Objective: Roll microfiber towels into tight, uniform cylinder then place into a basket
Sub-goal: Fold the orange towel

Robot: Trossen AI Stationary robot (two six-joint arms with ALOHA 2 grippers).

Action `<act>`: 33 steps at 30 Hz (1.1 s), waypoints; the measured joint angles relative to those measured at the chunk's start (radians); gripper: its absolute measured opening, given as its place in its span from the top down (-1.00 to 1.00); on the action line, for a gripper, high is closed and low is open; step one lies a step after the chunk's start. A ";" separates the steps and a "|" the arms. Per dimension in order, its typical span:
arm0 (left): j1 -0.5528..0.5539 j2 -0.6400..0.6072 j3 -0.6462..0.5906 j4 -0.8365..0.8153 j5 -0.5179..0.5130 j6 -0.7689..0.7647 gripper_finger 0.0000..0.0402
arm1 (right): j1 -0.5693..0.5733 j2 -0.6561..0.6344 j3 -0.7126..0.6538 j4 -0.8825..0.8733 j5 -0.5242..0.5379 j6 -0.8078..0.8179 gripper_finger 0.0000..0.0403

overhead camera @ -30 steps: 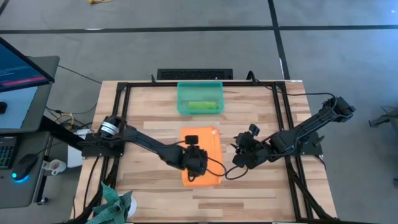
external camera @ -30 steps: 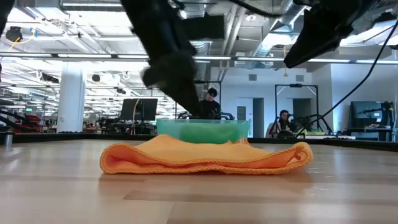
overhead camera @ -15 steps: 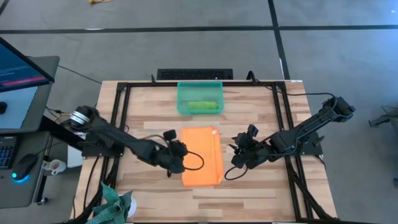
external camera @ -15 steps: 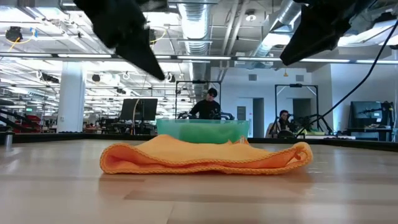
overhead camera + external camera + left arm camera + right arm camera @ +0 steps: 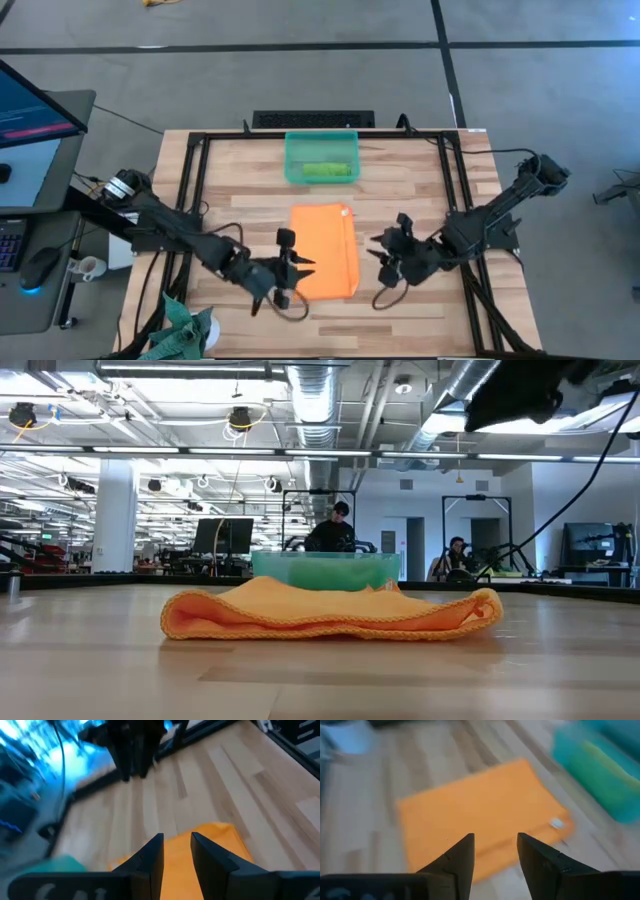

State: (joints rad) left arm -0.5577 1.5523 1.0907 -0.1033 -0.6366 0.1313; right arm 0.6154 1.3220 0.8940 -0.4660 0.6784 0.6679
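A: Where was the orange towel [image 5: 324,251]?
B: Lying folded flat, mid surface [image 5: 400,175], nothing touching it. Low view showed it as a low rumpled mound [image 5: 330,611] w/ the basket [image 5: 325,568] behind.
A: And the basket?
B: At the far side of the surface [image 5: 321,157], lime green towel [image 5: 327,171] rolled inside.
A: Left gripper [image 5: 297,268]?
B: Beside the orange towel's near-left corner, fingers [image 5: 151,857] a bit apart, holding nothing. Its wrist cam saw the orange edge [image 5: 210,837] just past the tips.
A: Right gripper [image 5: 385,258]?
B: Just off the towel's right edge, near the middle of that edge, jaws apart, empty. Wrist view looked over the orange towel [image 5: 475,827] w/ the basket [image 5: 600,775] beyond.
A: Anything else?
B: Dark teal cloth [image 5: 185,333] at the near-left corner; ppl at desks in the bkgd [image 5: 335,528].
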 joint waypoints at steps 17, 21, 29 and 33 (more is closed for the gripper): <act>-0.021 0.054 0.001 0.059 -0.001 0.140 0.53 | 0.155 0.158 0.001 0.431 0.031 -0.642 0.15; 0.012 0.054 0.002 0.030 0.032 0.019 0.41 | 0.145 0.203 0.000 0.477 0.031 -0.764 0.15; 0.032 0.054 0.001 -0.059 0.187 -0.208 0.01 | 0.075 0.255 0.001 0.661 0.030 -0.860 0.15; 0.018 0.074 0.001 -0.103 0.221 -0.275 -0.07 | 0.046 0.255 0.001 0.660 0.029 -0.818 0.15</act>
State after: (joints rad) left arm -0.5400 1.6265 1.0912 -0.2067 -0.4152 -0.1436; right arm 0.6617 1.5768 0.8948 0.1941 0.7077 -0.1500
